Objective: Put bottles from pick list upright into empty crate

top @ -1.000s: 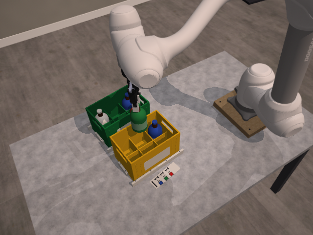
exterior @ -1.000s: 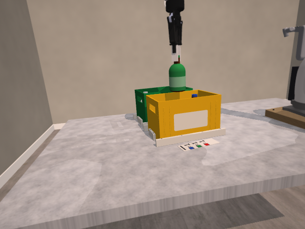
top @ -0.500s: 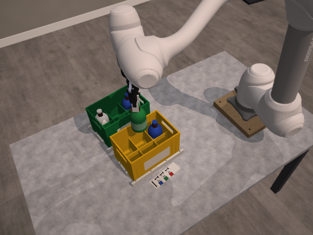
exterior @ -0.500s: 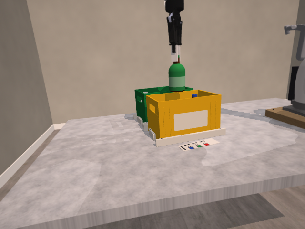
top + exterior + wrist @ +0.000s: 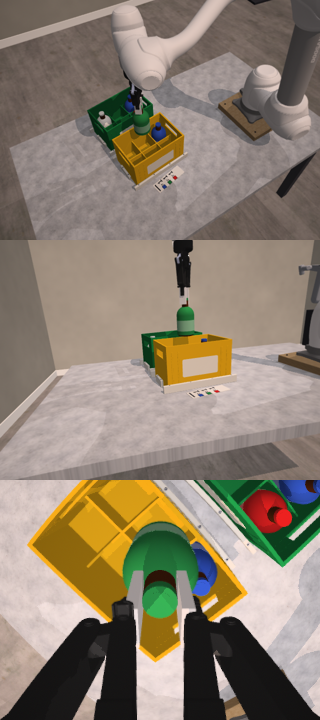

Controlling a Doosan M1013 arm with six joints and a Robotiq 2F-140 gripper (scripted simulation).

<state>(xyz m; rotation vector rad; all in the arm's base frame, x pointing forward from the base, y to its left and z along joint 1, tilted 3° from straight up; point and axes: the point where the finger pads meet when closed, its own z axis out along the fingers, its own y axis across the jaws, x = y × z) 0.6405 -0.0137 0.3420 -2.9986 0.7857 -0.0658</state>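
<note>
tool point(image 5: 138, 109) point(image 5: 184, 298) point(image 5: 159, 586): clamped on 1 green bottle point(image 5: 141, 122) point(image 5: 185, 321) point(image 5: 160, 560) | above yellow crate's point(image 5: 160, 157) point(image 5: 199, 361) point(image 5: 75, 590) rim (blue bottle point(image 5: 158, 133) point(image 5: 203, 340) point(image 5: 202, 572) near)

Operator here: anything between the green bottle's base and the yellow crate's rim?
Just air: the exterior view shows the green bottle hanging above the yellow crate.
</note>
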